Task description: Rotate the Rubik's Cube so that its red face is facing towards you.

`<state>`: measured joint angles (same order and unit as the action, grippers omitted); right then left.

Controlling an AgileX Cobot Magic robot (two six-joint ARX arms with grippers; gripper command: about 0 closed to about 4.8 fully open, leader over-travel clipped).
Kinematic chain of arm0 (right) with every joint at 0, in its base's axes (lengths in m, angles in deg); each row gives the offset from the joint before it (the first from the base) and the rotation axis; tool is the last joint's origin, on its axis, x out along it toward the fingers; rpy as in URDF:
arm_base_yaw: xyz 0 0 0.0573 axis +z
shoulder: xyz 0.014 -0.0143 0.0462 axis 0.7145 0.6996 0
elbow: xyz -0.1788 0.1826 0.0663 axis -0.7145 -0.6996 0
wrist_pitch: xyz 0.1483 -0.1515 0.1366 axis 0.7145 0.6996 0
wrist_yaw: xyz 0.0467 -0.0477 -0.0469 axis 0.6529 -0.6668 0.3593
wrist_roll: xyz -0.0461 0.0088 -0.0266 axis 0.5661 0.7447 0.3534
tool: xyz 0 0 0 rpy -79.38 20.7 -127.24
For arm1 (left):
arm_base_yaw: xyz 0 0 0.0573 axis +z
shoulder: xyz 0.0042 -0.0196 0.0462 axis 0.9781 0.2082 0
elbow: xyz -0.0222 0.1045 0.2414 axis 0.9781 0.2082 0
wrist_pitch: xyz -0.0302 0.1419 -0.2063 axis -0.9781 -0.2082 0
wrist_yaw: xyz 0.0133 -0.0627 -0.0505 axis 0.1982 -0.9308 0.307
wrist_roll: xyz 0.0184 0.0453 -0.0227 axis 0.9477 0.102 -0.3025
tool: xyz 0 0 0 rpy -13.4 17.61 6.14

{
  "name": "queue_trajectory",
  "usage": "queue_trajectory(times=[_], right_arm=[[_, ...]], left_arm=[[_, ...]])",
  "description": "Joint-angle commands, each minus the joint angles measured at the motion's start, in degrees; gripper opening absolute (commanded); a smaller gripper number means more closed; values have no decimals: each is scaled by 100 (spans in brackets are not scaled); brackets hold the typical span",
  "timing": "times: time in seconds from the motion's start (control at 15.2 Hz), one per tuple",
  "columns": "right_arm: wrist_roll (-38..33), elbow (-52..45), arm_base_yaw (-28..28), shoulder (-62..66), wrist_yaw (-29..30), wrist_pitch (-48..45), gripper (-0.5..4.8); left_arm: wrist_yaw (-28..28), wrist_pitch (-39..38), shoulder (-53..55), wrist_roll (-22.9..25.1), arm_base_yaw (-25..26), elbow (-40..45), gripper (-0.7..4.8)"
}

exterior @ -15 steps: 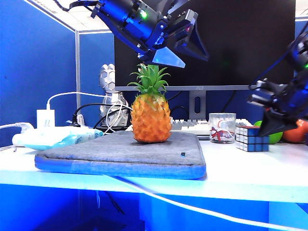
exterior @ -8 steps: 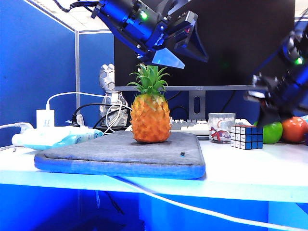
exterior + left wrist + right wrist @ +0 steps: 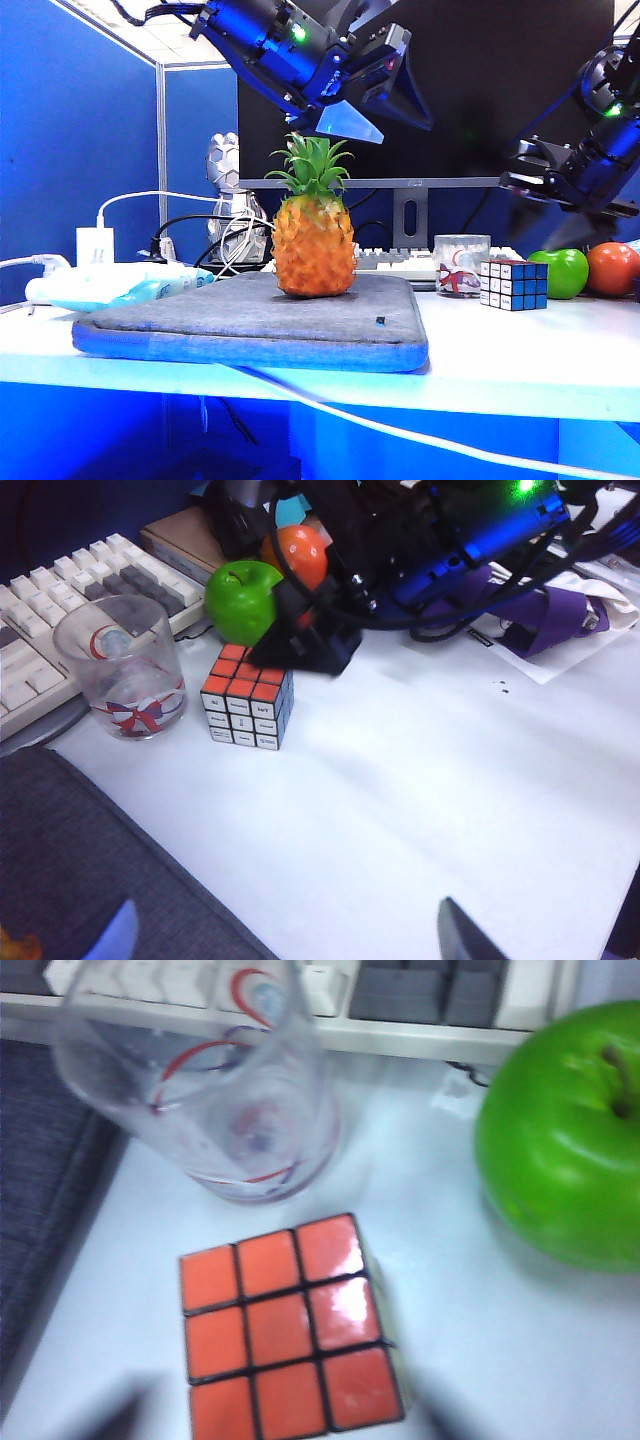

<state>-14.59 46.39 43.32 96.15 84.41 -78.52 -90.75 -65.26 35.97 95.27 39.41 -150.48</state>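
The right tool (image 3: 545, 180) has let go and lifted clear, jaws apart and empty; the Rubik's Cube (image 3: 512, 285) sits on the tabletop (image 3: 520, 360) beside the glass (image 3: 461, 265), red face (image 3: 290, 1335) up. The left tool (image 3: 350, 118) hangs wide open over the pineapple (image 3: 313, 230)
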Motion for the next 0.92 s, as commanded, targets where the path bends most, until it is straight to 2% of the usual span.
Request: queue_trajectory(times=[0.07, 0.26, 0.53, 0.59, 0.66, 0.72, 0.79, 0.85, 0.92], right_arm=[[-11, 33, 28, 46, 190, -118, 479], [166, 35, 46, 385, 299, -243, 479], [293, 83, 48, 754, 138, -404, 479], [293, 87, 52, 758, 149, -404, 287], [293, 118, 52, 758, 146, -382, 142], [293, 214, 46, 758, 149, -282, 104], [352, 363, 39, 758, 160, -35, 29], [518, 498, 24, 756, 302, 223, -4], [656, 704, 11, 756, 407, 636, -4]], left_arm=[[-46, 79, -11, -127, -7, -24, 397], [-151, 77, -11, -129, -7, -24, 397], [-146, 77, -11, -166, -7, -24, 397], [-149, 72, -7, -166, -7, -22, 397], [-149, 74, 11, -168, -7, -22, 397], [-151, 46, 37, -168, -7, -22, 397], [-153, 22, 70, -166, -7, -22, 397], [-264, -35, 72, -153, -2, -22, 397], [-387, -57, 72, -146, 15, -24, 397]])
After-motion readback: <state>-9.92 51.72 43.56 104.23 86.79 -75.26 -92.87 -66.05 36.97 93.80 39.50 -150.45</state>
